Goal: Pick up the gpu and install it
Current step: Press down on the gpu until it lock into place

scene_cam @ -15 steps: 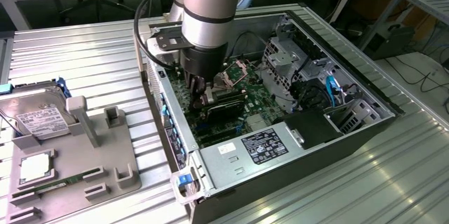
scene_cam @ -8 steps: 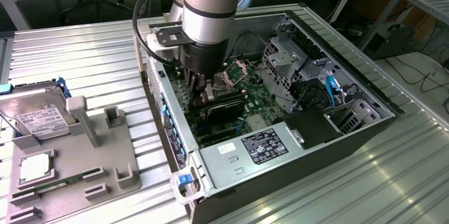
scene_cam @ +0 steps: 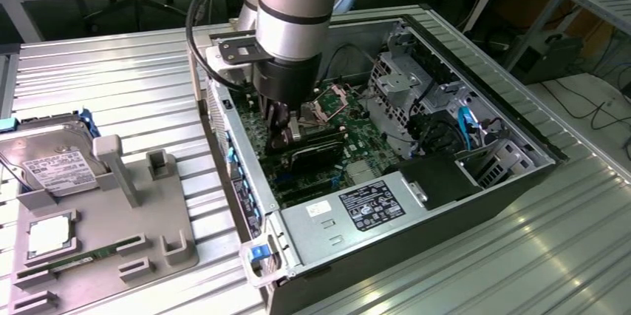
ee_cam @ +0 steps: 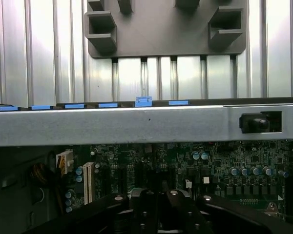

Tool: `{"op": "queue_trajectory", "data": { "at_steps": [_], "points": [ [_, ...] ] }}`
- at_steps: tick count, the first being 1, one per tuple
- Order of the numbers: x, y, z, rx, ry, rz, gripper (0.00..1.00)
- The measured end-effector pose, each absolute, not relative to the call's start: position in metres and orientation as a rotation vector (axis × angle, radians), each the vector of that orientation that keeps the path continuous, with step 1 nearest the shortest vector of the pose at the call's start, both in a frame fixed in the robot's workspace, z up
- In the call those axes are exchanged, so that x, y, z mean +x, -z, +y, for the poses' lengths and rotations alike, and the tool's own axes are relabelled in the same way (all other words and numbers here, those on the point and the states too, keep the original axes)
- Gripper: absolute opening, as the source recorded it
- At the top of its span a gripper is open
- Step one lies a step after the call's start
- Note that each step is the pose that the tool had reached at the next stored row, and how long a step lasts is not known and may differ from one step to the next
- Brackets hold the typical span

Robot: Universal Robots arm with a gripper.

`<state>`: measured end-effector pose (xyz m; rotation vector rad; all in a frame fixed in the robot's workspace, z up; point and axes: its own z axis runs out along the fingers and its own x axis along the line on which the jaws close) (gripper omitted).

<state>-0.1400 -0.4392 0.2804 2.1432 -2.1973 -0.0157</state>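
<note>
Inside the open computer case (scene_cam: 513,134), the gpu (scene_cam: 321,156) shows as a dark flat card low over the green motherboard (scene_cam: 380,145). My gripper (scene_cam: 291,136) reaches down from the silver arm and stands right on the card's end nearer the case's side wall, shut on it. In the wrist view my black fingers (ee_cam: 146,209) sit close above the motherboard (ee_cam: 210,161), just inside the grey case wall (ee_cam: 136,124). The card's lower edge and the slot under it are hidden.
A grey parts holder (scene_cam: 148,234) lies on the ribbed metal table at the exterior view's left, carrying a silver hard drive (scene_cam: 55,171) and a green memory stick (scene_cam: 84,262). The power supply (scene_cam: 365,208) and drive cages (scene_cam: 404,86) crowd the case.
</note>
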Motion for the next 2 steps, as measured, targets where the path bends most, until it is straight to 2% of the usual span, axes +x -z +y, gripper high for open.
{"op": "queue_trajectory", "data": {
  "at_steps": [2],
  "points": [
    [-0.14,-0.2804,-0.4392,2.143,0.016,-2.197,0.11]
  ]
}}
